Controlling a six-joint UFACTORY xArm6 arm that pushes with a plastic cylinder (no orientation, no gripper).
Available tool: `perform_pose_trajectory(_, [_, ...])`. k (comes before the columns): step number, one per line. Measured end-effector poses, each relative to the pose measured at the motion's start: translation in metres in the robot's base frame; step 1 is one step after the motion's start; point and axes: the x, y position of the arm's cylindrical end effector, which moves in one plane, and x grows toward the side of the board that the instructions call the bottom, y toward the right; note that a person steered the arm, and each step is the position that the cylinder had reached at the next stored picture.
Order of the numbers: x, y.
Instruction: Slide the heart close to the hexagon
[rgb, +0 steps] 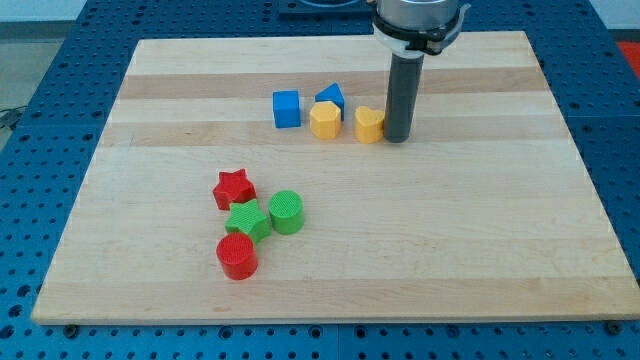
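A yellow heart (369, 125) lies on the wooden board (450, 230) near the view's top middle. A yellow hexagon (324, 120) lies just to its left, with a small gap between them. My tip (397, 138) rests on the board right beside the heart's right side, touching or nearly touching it. The dark rod rises from there to the arm's end at the view's top.
A blue cube (287, 109) and a blue triangular block (330, 97) lie left of and behind the hexagon. At the lower left sit a red star (234, 188), a green star (247, 219), a green cylinder (287, 212) and a red cylinder (238, 256).
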Motion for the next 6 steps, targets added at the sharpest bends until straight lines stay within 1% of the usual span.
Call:
perform_pose_trajectory(4, [-0.002,-0.007])
perform_pose_trajectory(6, [-0.011,-0.007])
